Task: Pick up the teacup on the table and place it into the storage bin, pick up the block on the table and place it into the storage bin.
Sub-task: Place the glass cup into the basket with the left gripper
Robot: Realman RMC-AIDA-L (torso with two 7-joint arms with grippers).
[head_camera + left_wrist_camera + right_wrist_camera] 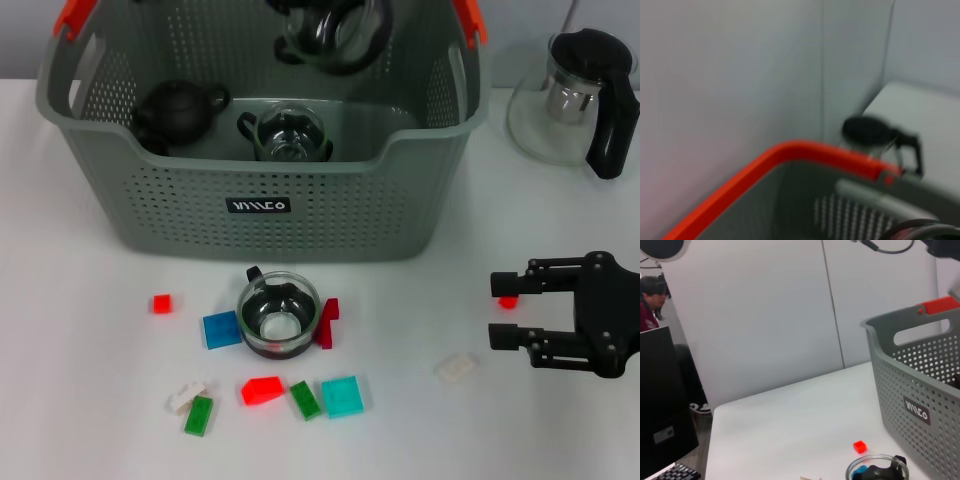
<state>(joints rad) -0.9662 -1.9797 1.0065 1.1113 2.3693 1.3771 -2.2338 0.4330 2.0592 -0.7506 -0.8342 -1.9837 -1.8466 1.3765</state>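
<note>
The grey-green storage bin (pixel 260 205) with orange-red handles stands at the back of the table and holds a black teapot (pixel 178 112) and a glass teacup (pixel 288 135). Another glass cup (pixel 330 35) hangs over the bin's far side, where my left gripper is; the gripper itself is hard to make out. A glass teacup (pixel 278 313) with a black handle stands on the table in front of the bin, among loose blocks. My right gripper (pixel 510 310) is open above the table at the right, with a small red block (pixel 508 301) on the table below it. The right wrist view shows the bin (pixel 920 390) and teacup (pixel 877 471).
Around the teacup lie several blocks: red (pixel 162 303), blue (pixel 221 329), dark red (pixel 326 322), red (pixel 262 390), green (pixel 305 399), cyan (pixel 341 396), white (pixel 457 367). A glass kettle (pixel 575 95) with a black handle stands at the back right.
</note>
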